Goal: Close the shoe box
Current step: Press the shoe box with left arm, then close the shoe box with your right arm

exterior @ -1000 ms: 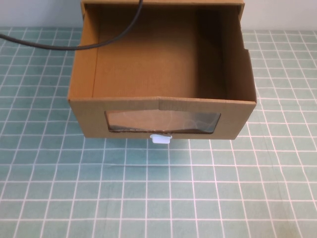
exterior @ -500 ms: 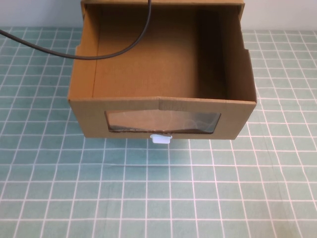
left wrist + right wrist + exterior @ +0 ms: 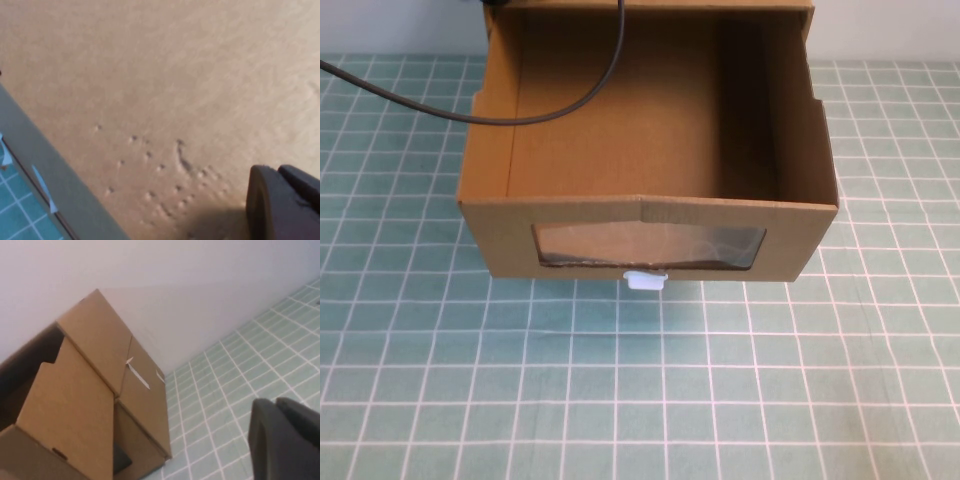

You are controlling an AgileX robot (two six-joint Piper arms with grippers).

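— How do the jaws stand on each arm?

— I cannot tell for either. Of the left gripper only two dark fingertips show in its wrist view, pressed close against a plain cardboard surface. Of the right gripper only two dark fingertips show too, hanging above the green gridded worktop. Neither gripper appears in the high view.

— And the shoe box?

— The shoe box sits at the far edge of the worktop, about midway between its left and right edges. Its drawer is pulled out toward the near edge, with the brown inside bare to the camera. The front wall carries the wide clear window, and the small white pull tab sticks out just below it.

— Where is the left gripper relative to it?

— Right up against brown cardboard, with a strip of worktop beside that; which face of the box it is, I cannot tell.

— And the right one?

— Beside the box, well apart from it: its wrist view shows the outer sleeve and the extended drawer from the side, against a white wall.

— Anything else?

— A black cable loops across the open drawer from the far left.
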